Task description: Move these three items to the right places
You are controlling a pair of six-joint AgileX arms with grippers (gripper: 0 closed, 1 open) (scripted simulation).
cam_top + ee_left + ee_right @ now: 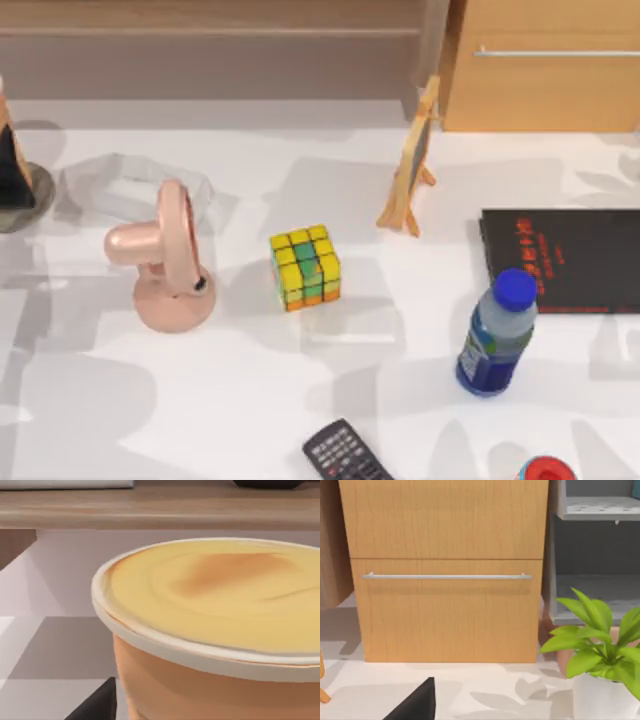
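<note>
The yellow-green-orange puzzle cube [305, 267] with black grid lines rests on the white table near the middle. The left wrist view looks from very close at a peach-orange vessel [200, 690] with a pale rim and a yellowish top, the vase-like item. A dark part of my left gripper [97, 705] shows beside its wall; whether it touches the vessel is unclear. A dark part of my right gripper [417, 702] shows low above the table in front of a wooden drawer cabinet [447, 605].
A pink desk fan [165, 262] stands left of the cube, a clear container [130, 185] behind it. A wooden stand [412, 165], black book [565, 260], blue bottle [497, 335], remote [345, 455] and potted plant [600, 655] occupy the right and front. A dark shape [12, 175] sits at the far left edge.
</note>
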